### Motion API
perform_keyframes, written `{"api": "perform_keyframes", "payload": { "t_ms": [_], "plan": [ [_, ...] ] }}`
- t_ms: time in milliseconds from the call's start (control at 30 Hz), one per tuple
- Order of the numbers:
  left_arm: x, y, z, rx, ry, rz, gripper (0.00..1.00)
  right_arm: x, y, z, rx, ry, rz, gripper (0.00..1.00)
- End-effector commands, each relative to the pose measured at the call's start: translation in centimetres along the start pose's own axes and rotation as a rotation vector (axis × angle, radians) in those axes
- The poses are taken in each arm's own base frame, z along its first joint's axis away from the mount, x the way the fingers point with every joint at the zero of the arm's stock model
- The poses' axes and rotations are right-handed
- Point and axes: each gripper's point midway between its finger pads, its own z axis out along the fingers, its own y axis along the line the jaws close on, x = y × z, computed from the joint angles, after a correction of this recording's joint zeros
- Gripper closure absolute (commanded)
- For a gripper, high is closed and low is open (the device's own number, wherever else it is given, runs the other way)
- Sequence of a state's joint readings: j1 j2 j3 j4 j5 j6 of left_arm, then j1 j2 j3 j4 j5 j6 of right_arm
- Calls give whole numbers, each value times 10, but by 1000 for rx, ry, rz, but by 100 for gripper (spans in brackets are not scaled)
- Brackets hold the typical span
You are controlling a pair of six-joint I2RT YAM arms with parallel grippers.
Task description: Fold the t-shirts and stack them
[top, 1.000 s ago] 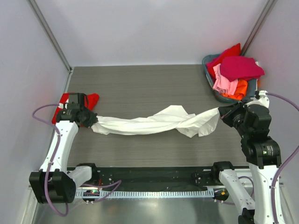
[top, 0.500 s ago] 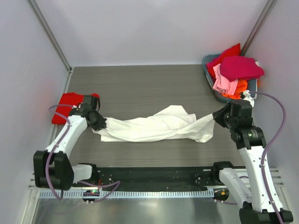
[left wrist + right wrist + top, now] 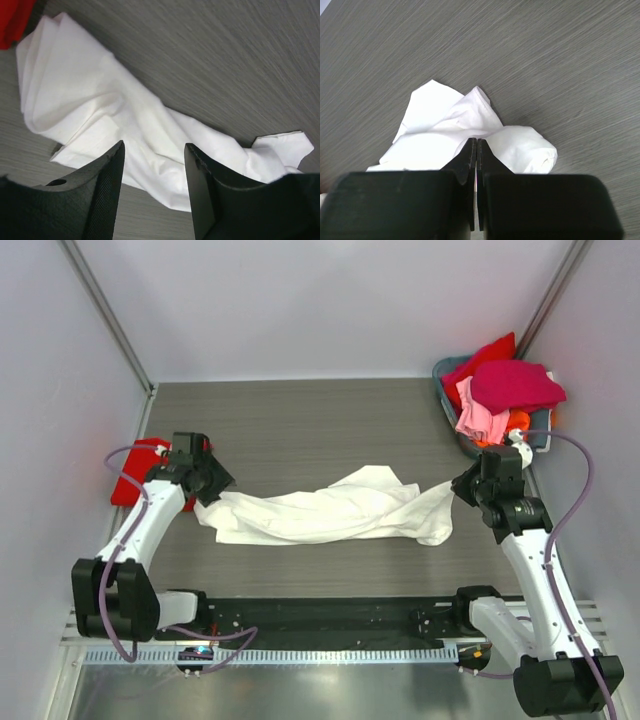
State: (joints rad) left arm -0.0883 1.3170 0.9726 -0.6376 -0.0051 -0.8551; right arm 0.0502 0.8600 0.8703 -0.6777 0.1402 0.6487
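From above, the white t-shirt (image 3: pixel 320 512) lies in a long, rumpled band across the middle of the grey wood-grain surface (image 3: pixel 300 420), running from one arm to the other. Soft twisted folds run along its length, and a loose flap sticks out on the far side near its middle. Its left end lies flat just beside the left gripper (image 3: pixel 207 487). Its right end narrows to a drawn-up corner that meets the right gripper (image 3: pixel 463 485). A red t-shirt (image 3: pixel 128 480) lies at the left edge of the surface, partly under the left arm. In the far right corner a basket (image 3: pixel 442 380) holds a heap of t-shirts (image 3: pixel 512 385) in magenta, red, pink and orange.

At the left wrist, the left gripper (image 3: pixel 154 147) has its jaws well apart with nothing between them. Under them the white t-shirt (image 3: pixel 125 115) spreads in broad creases and overlapping layers, plain white. A corner of the red t-shirt (image 3: pixel 12 20) shows at the upper left.

At the right wrist, the right gripper (image 3: pixel 474 142) has its jaws pressed tight together, pinching the edge of the white t-shirt (image 3: pixel 450 120). The cloth bunches ahead of the tips in rounded, puffy folds on the surface.
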Motion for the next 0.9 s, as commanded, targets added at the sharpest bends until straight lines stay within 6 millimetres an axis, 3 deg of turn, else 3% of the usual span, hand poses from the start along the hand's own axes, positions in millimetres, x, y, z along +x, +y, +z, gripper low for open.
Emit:
{"api": "perform_keyframes", "payload": {
  "t_ms": [0,133,233,367,500,867],
  "plan": [
    [13,30,-11,-40,-4,1,48,-10,2,1,-18,-57,-7,99],
    [43,63,-15,-78,6,-65,50,-3,2,2,-31,-42,-5,99],
    [53,75,-18,-73,-12,-104,53,2,2,4,-40,-26,1,99],
    [58,83,-16,-66,-38,-137,63,8,2,6,-47,-7,-2,99],
    [57,101,-9,-164,-60,-163,67,12,1,7,-53,3,5,99],
    [65,113,16,-248,4,-158,64,20,-3,9,-51,18,12,99]
  ]
}}
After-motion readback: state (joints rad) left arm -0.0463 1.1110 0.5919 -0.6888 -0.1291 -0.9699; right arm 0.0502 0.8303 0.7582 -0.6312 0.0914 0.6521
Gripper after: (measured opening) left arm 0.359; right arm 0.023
